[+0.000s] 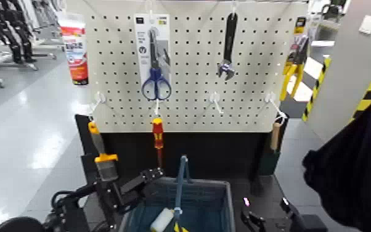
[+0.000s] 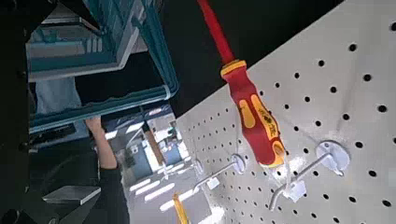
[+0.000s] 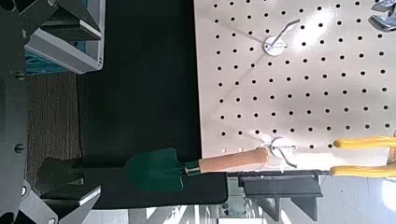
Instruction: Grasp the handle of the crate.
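Observation:
The dark blue-grey slatted crate (image 1: 225, 207) sits low in the middle of the head view, below the pegboard. Its thin blue-teal handle (image 1: 180, 182) stands upright over the crate's middle. My left gripper (image 1: 140, 185) hovers at the crate's left rim, open and holding nothing, a short way left of the handle. In the left wrist view the crate (image 2: 103, 47) is close by. My right gripper (image 1: 267, 217) waits open on the crate's right side, apart from it; the right wrist view catches a corner of the crate (image 3: 65, 42).
The pegboard (image 1: 194, 92) behind carries a scissors pack (image 1: 153, 58), wrench (image 1: 228, 46), yellow pliers (image 1: 294, 68), red-and-yellow screwdriver (image 1: 158, 136), orange-and-grey brush (image 1: 101, 154) and a green trowel (image 3: 177, 171). Dark navy fabric (image 1: 354, 166) fills the right. A white-and-yellow item (image 1: 163, 219) lies in the crate.

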